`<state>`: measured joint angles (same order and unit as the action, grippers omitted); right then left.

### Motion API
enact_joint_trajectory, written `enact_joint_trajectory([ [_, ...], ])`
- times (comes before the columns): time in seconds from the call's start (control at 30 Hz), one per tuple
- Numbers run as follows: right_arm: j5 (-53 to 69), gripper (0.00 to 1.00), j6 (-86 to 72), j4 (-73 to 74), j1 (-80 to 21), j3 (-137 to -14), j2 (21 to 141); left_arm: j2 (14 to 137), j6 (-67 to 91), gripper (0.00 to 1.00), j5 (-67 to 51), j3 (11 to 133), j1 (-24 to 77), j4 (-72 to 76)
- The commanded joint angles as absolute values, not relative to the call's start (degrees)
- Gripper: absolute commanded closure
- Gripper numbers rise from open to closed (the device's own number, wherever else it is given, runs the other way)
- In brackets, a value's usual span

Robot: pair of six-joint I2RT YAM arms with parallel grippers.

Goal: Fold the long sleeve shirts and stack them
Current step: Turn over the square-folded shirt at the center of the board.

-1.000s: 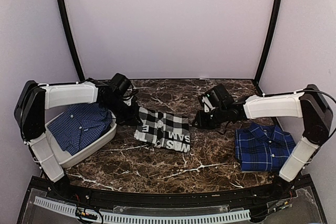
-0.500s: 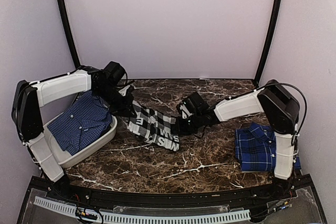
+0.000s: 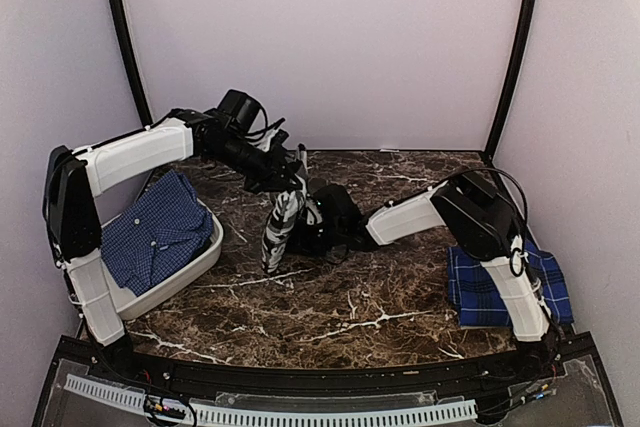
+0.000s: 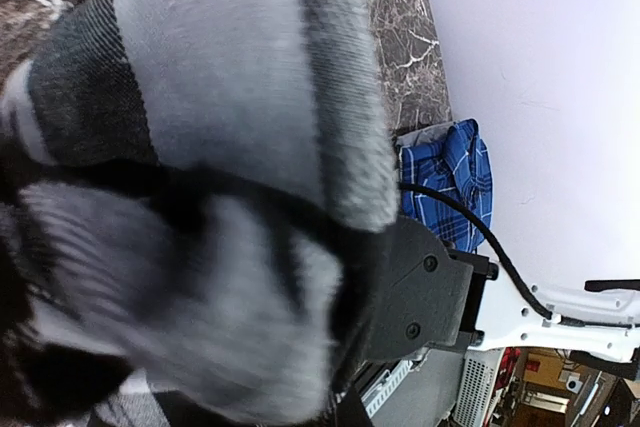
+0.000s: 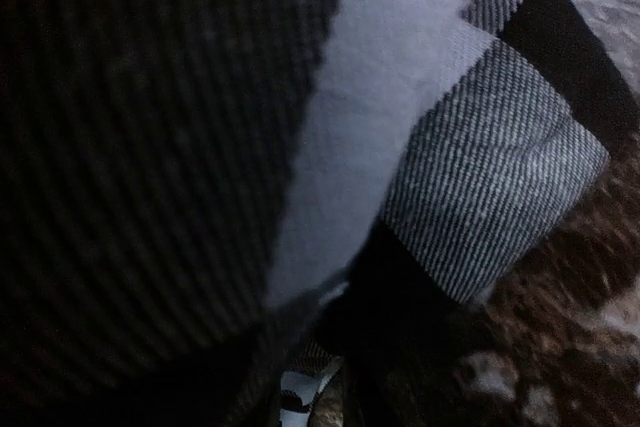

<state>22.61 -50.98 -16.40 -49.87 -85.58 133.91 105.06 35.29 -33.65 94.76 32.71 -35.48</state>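
The left hand [image 3: 287, 175] is raised above the counter [image 3: 380, 297] with the top of the checked shirt [image 3: 281, 227] bunched in it. The shirt hangs from this hand as a narrow twisted strip, so the hand is clamped on the cloth. Its fingers are buried in the cloth, and how narrow the gap between them is cannot be seen. In the left wrist view the grey and black checks [image 4: 220, 97] fill the left part of the picture, right up against the camera.

The right hand [image 3: 318, 225] is well below the left hand, close to the counter, pressed against the lower part of the hanging strip. Whether it grips the cloth or only touches it cannot be told. Its wrist view shows black, grey and white checked cloth and some of the counter at the right, with no fingers visible. The shirt's lower end drops to about counter level; contact there is unclear.

To the left of the left hand and nearer the arm bases is a white tub [image 3: 190, 272]. A fine-checked blue shirt [image 3: 150, 237] lies loosely spread in it, collar and buttons up. Well to the right of the right hand, a folded plaid shirt [image 3: 475, 292] lies flat on the counter, partly hidden by the right arm.
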Motion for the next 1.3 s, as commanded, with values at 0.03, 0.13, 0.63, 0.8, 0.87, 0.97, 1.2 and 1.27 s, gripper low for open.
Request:
enact_joint_trajectory([
  [0.03, 28.9, 0.8, -57.5, -28.0, -48.5, -88.5, 138.0, 109.0, 40.8, 1.0, -37.4, 94.9, 36.3, -25.7],
  [0.13, 29.1, 0.8, -58.7, -30.7, -47.2, -84.8, 136.9, 109.4, 41.6, 1.0, -37.3, 93.7, 36.9, -24.1],
  [0.63, 27.3, 0.73, -57.2, -28.7, -43.1, -76.5, 132.3, 108.8, 41.7, 1.0, -36.2, 90.0, 36.5, -22.3],
  [0.8, 26.7, 0.72, -57.1, -28.2, -41.5, -73.7, 130.8, 108.7, 42.0, 1.0, -36.4, 89.6, 36.0, -21.3],
  [0.87, 26.6, 0.71, -57.0, -28.2, -40.7, -72.3, 129.8, 108.7, 41.9, 1.0, -36.2, 89.6, 36.0, -21.1],
  [0.97, 26.1, 0.68, -56.2, -27.5, -39.4, -69.8, 127.7, 109.0, 42.1, 1.0, -36.4, 89.6, 35.9, -20.9],
  [1.2, 24.3, 0.58, -52.5, -23.8, -35.9, -64.3, 118.9, 110.5, 43.2, 1.0, -36.8, 89.7, 36.5, -18.8],
  [1.27, 23.6, 0.55, -51.0, -21.2, -34.7, -63.0, 115.8, 111.6, 43.7, 1.0, -36.9, 90.2, 37.4, -17.9],
])
